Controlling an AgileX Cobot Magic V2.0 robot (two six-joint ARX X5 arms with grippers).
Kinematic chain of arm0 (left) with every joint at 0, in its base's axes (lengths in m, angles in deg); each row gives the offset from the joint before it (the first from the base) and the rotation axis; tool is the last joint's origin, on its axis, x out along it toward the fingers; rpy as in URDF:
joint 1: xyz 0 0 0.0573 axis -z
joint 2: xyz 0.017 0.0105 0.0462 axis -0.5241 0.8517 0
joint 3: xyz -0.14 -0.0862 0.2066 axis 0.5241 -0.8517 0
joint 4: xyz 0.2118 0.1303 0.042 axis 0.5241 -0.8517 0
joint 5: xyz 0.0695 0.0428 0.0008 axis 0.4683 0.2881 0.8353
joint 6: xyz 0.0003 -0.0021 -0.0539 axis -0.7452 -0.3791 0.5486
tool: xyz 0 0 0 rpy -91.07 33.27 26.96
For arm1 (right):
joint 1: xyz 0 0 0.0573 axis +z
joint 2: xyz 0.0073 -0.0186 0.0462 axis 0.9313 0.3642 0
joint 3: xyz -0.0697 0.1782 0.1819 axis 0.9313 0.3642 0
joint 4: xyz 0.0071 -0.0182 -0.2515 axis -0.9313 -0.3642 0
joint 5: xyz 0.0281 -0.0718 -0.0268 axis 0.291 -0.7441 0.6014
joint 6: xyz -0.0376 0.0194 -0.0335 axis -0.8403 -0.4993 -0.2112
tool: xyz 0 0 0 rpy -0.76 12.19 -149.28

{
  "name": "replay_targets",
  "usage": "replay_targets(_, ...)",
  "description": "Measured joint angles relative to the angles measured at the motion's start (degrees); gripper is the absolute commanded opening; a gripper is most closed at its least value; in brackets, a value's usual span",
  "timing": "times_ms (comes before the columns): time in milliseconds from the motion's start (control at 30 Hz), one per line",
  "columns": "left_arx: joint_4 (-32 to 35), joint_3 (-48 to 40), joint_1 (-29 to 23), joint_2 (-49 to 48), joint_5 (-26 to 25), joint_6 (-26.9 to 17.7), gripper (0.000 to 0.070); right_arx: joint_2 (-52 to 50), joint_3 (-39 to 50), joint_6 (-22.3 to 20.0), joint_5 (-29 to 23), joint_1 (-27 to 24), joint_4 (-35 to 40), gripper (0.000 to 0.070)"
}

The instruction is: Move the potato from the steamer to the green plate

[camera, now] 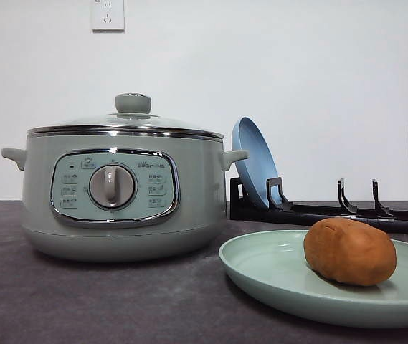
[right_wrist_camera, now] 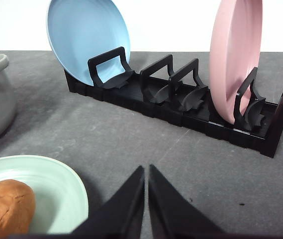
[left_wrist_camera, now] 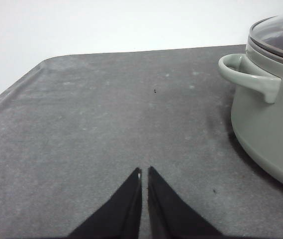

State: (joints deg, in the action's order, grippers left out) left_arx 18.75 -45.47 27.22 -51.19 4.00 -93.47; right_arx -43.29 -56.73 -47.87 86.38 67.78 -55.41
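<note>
The orange-brown potato (camera: 349,251) lies on the green plate (camera: 268,272) at the front right of the table; the right wrist view shows the potato (right_wrist_camera: 6,207) and plate (right_wrist_camera: 56,181) too. The sage-green steamer (camera: 121,193) stands left of the plate with its glass lid on, and its handle and side show in the left wrist view (left_wrist_camera: 270,124). My left gripper (left_wrist_camera: 144,174) is shut and empty over bare table beside the steamer. My right gripper (right_wrist_camera: 146,172) is shut and empty, next to the plate's rim.
A black dish rack (right_wrist_camera: 181,107) runs along the back right, holding a blue plate (right_wrist_camera: 86,37) and a pink plate (right_wrist_camera: 233,59) upright. The grey table (left_wrist_camera: 106,114) stretches bare beside the steamer, its edge near the white wall.
</note>
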Motion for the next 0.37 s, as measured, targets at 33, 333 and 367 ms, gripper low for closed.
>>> replay_targets(33, 0.0, 0.0, 0.0, 0.0, 0.0, 0.0, 0.0015, 0.0, 0.0, 0.0, 0.0, 0.0, 0.0, 0.0000)
replay_targets(333, 0.0, 0.0, 0.0, 0.0, 0.0, 0.0, 0.0015, 0.0, 0.0, 0.0, 0.0, 0.0, 0.0, 0.0000)
replay_targets(367, 0.0, 0.0, 0.0, 0.0, 0.0, 0.0, 0.0015, 0.0, 0.0, 0.0, 0.0, 0.0, 0.0, 0.0000)
